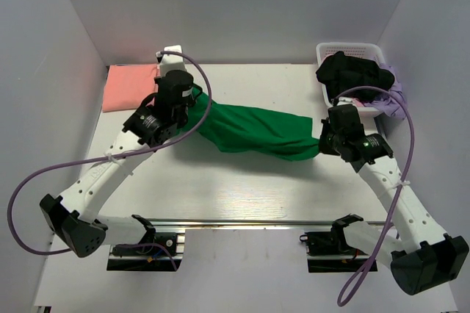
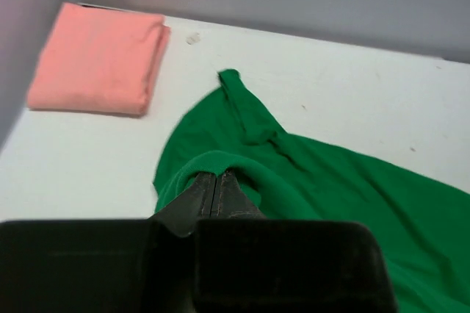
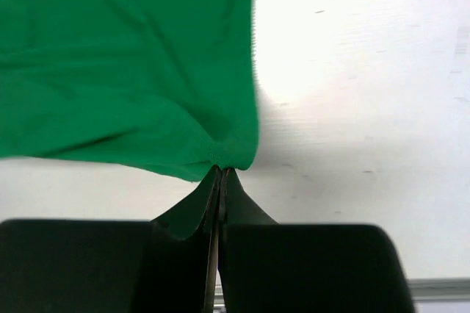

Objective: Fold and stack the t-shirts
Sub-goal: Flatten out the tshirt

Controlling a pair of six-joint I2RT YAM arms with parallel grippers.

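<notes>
The bright green t-shirt (image 1: 257,131) hangs stretched between both grippers above the middle of the table. My left gripper (image 2: 214,175) is shut on a fold of its left end (image 2: 242,162); in the top view it sits at the shirt's left end (image 1: 192,104). My right gripper (image 3: 222,170) is shut on the shirt's lower right corner (image 3: 231,153), seen in the top view at the shirt's right end (image 1: 321,141). The salmon-pink t-shirt (image 1: 129,87) lies folded at the table's back left corner, also in the left wrist view (image 2: 99,58).
A white basket (image 1: 351,51) with dark and purple clothes stands at the back right. White walls close in the table on the left, back and right. A metal rail (image 1: 242,222) runs along the near edge between the arm bases.
</notes>
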